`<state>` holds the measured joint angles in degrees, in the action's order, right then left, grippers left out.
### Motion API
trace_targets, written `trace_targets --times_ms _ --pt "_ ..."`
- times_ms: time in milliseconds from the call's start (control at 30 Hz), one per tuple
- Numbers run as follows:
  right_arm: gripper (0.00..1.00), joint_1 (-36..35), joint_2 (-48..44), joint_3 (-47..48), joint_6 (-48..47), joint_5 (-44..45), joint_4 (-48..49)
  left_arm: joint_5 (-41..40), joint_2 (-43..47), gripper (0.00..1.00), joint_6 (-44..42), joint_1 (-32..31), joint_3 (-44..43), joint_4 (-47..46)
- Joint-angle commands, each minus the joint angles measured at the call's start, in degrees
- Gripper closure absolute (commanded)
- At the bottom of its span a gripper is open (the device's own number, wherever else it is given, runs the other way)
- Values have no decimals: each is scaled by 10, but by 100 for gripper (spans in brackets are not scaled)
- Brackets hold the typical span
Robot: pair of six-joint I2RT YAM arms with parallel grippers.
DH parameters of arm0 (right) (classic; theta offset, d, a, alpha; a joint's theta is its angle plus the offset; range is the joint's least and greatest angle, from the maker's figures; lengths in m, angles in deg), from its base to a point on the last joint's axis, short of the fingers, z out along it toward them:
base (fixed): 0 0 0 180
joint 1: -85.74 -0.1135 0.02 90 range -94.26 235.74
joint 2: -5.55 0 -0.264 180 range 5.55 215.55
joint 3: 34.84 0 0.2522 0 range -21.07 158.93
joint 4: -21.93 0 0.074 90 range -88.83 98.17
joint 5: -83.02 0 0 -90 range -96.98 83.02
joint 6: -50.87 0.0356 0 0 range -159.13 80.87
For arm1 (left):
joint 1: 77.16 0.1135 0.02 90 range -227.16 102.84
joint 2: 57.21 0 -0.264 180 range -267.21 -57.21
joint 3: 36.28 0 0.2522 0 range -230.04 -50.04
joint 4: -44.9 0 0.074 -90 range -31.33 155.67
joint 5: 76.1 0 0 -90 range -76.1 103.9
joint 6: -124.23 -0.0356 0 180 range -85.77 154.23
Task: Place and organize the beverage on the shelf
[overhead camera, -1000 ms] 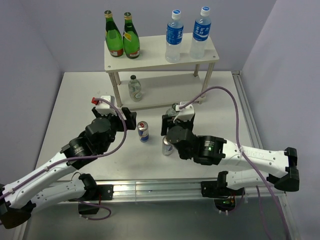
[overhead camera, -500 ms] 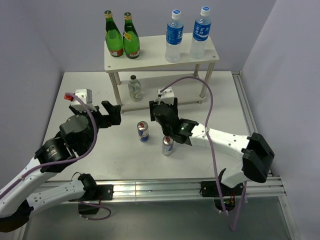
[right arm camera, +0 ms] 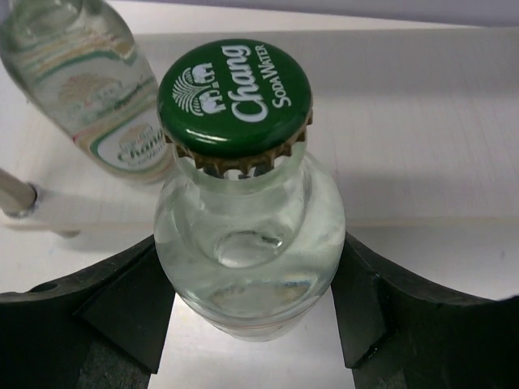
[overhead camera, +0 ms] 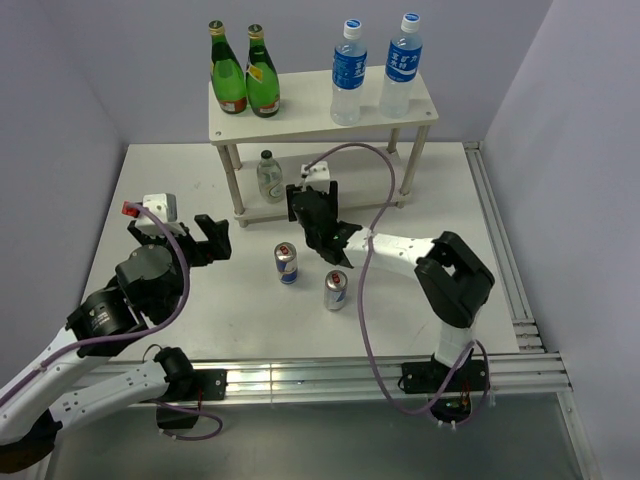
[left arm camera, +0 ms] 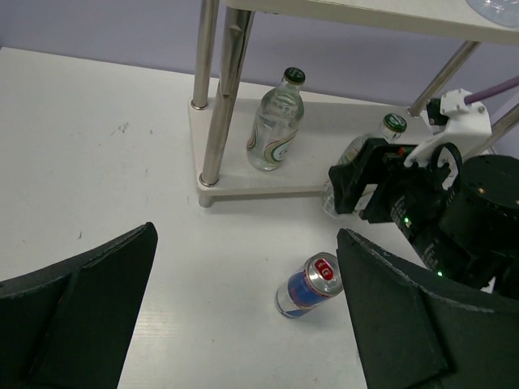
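Pale lilac walls (overhead camera: pixel 90 80), white tabletop (overhead camera: pixel 450 200) w/ faint scuffs, alu rail (overhead camera: pixel 300 375) at near edge

Bright, even light; soft shadows

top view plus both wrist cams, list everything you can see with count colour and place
shelf: one, cream-white, two boards, far side of the table
green bottles: two, green glass, top board, left end
water bottles: two, clear with blue labels, top board, right end
small bottles: two, clear with green caps; one on the lower board, one held by that board's front edge
cans: two, blue-silver; and, upright on the table before the shelf
table: one, white
left fingers: black, open, over the table's left
right fingers: black, shut on a small bottle
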<state>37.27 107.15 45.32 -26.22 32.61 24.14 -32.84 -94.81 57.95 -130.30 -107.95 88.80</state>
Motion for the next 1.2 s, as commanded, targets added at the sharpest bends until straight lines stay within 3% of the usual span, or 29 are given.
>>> trace_targets --times_ms 0,467,1167 --pt "100 19 10 80 -19 19 145 -18 4 1 -11 -2 2 -9" --pt "100 67 101 174 -12 -10 151 -29 -8 1 -14 0 14 -14" --pt "100 66 172 232 21 -25 140 -11 -15 1 -14 22 18 -15"
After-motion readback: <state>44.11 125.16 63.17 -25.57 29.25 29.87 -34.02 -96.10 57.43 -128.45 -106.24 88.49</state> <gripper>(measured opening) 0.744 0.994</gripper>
